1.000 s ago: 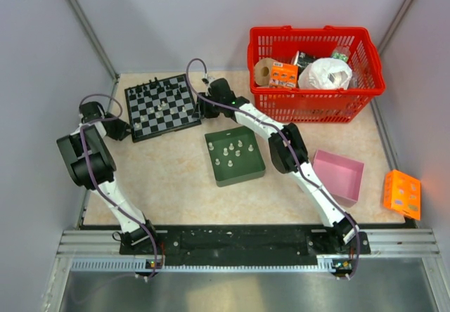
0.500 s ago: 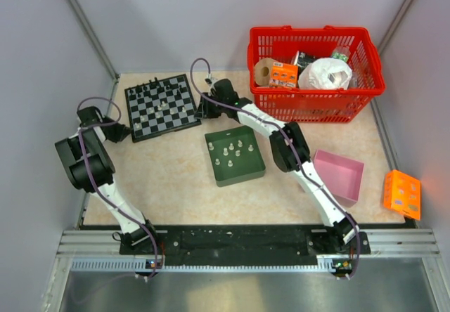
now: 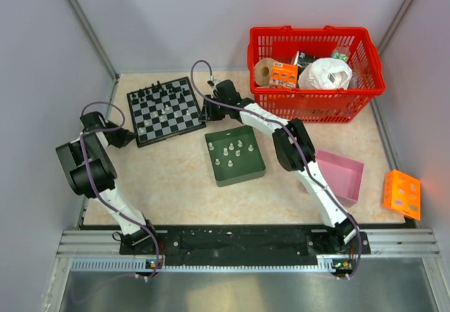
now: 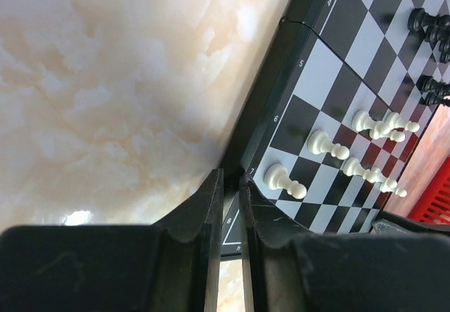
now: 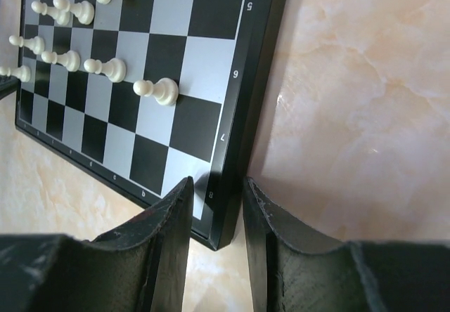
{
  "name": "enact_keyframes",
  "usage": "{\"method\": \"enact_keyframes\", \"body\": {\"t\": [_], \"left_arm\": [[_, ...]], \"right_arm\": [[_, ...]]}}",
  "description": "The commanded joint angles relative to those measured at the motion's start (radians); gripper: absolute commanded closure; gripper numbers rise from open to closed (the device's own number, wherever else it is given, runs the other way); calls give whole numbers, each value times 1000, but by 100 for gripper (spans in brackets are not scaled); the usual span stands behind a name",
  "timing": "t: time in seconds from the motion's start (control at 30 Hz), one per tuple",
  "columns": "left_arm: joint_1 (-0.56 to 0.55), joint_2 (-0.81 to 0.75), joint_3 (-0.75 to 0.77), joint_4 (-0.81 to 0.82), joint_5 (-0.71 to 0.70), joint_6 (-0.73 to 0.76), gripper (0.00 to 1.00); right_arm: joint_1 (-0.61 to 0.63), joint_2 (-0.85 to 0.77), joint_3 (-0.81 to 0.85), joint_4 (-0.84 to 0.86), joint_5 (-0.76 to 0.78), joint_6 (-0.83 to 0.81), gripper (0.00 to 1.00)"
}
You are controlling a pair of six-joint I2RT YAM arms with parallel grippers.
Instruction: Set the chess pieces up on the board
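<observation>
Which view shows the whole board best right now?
Top external: the entire board lies in frame, slightly askew. Left wrist catches only one border strip and nearby squares; right wrist only a corner with its edge.

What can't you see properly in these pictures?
- Top view: what kind each piece on the chessboard and in the green tray is; too small.
- Left wrist view: the black pieces run off the right edge; the left gripper partly hides the chessboard's corner.
- Right wrist view: the chessboard's far rows are cut off by the top edge.
- Top view: the white bag hides part of the red basket's contents.
</observation>
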Motion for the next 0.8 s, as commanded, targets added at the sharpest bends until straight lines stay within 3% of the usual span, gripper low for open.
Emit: {"method": "enact_keyframes", "body": {"t": [0.0,0.77], "left_arm": [[-60,-52,-56,-79,56,-6,82],[-241,-248,-356,-45,-6,-71,87]], "right_arm": [[19,-106,-55,-42,-19,-30,66],[63,-424,-501,-96,54,-150,66]]}}
